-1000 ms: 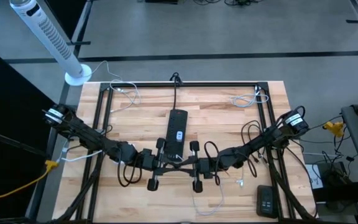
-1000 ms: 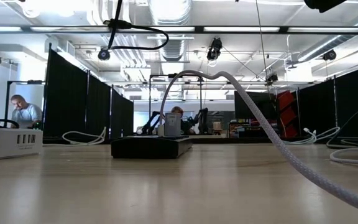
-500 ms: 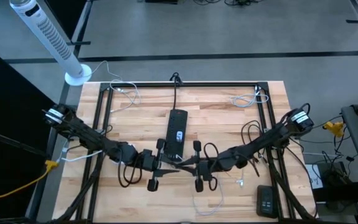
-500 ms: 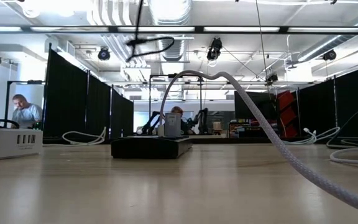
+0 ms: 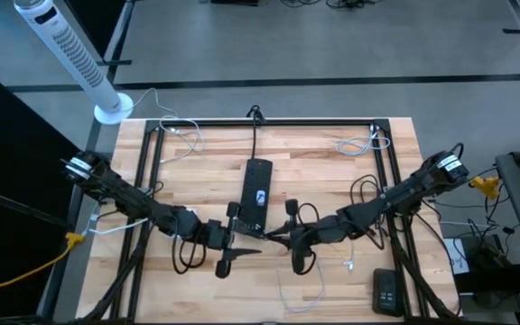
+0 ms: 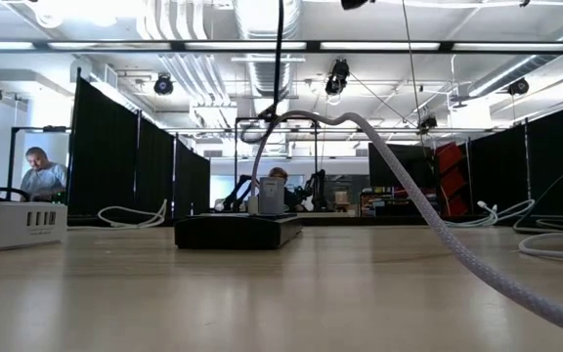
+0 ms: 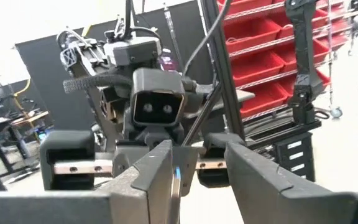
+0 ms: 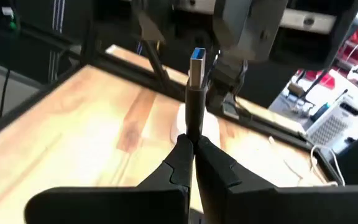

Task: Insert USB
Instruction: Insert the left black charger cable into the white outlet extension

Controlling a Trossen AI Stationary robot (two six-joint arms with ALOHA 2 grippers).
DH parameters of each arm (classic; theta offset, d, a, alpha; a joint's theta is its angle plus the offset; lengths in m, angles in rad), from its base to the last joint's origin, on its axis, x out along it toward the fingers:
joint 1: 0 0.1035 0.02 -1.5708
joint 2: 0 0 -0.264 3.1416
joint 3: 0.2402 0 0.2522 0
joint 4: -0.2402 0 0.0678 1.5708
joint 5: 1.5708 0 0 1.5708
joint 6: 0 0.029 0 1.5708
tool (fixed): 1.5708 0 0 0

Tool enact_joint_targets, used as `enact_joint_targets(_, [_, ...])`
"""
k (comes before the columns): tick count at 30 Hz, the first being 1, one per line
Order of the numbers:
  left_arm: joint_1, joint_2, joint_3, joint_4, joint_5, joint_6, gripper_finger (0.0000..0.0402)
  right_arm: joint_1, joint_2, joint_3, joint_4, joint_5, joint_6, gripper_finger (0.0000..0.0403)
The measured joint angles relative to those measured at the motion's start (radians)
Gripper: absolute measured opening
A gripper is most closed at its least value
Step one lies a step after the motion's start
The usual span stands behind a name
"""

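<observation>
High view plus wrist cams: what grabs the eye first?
The two grippers, left and right, meet tip to tip at the table's middle, just in front of the black power strip. The right gripper pinches a USB plug, its blue-tipped end pointing at the left gripper, whose jaws stand apart.

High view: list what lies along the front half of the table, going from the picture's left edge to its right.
Yellow cable → left arm's dark tool → right arm's dark tool → thin white cable → small dark rectangular box with buttons.
</observation>
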Motion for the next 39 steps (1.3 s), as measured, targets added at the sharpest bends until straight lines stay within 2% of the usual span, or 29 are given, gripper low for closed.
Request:
enact_joint_targets(3, [0.000, 0.000, 0.001, -0.056, -0.067, 0.003, 0.0150, -0.011, 0.000, 0.004, -0.052, -0.001, 0.008, 0.0000])
enact_joint_targets(10, [0.002, 0.001, 0.001, -0.152, -0.175, 0.001, 0.0176, -0.033, 0.029, 0.118, -0.373, 0.009, 0.085, 0.0000])
enact_joint_targets(22, [0.005, 0.001, 0.001, -0.268, -0.182, -0.055, 0.0193, -0.032, 0.102, 0.175, -0.399, 0.024, 0.069, 0.0000])
enact_joint_targets(28, [0.019, 0.001, 0.000, -0.339, -0.182, -0.102, 0.0156, -0.032, 0.107, 0.185, -0.411, 0.025, 0.069, 0.0000])
enact_joint_targets(35, [0.022, -0.001, 0.002, -0.363, -0.184, -0.104, 0.0085, -0.032, 0.108, 0.185, -0.442, 0.025, 0.077, 0.0000])
enact_joint_targets(39, [0.023, -0.007, 0.068, -0.519, -0.207, -0.111, 0.0035, -0.032, 0.108, 0.185, -0.451, 0.027, 0.080, 0.0000])
